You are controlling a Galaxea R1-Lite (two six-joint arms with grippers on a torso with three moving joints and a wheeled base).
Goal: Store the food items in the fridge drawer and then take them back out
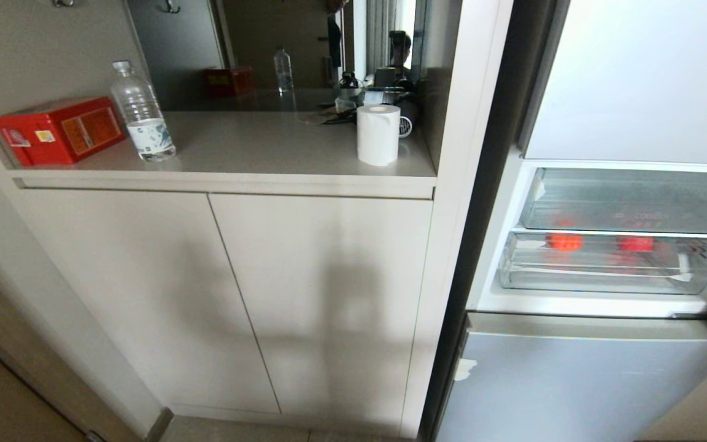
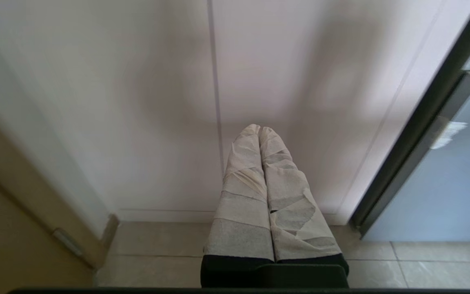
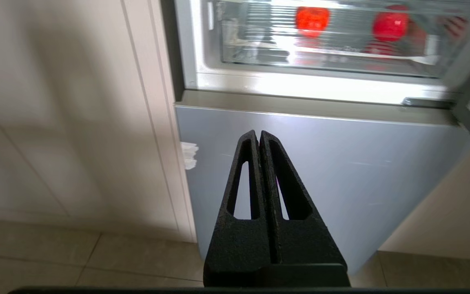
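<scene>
The fridge drawer (image 1: 605, 279) is a clear, shallow bin in the open fridge compartment at the right of the head view. Two red, round food items (image 1: 565, 241) (image 1: 636, 244) lie inside it, seen through its front wall. From the right wrist the same drawer (image 3: 259, 47) and the two red items (image 3: 311, 18) (image 3: 390, 25) show high up, well beyond my right gripper (image 3: 258, 132), which is shut and empty before the lower fridge door. My left gripper (image 2: 259, 128), its fingers wrapped in white tape, is shut and empty, facing the cabinet doors. Neither arm shows in the head view.
A counter (image 1: 255, 153) above the cabinet doors (image 1: 316, 294) carries a red box (image 1: 59, 130), a water bottle (image 1: 142, 113) and a paper roll (image 1: 378, 134). The pale-blue lower fridge door (image 1: 574, 380) is shut, with a tape scrap (image 1: 465, 368) at its edge. Another clear bin (image 1: 629, 202) sits above the drawer.
</scene>
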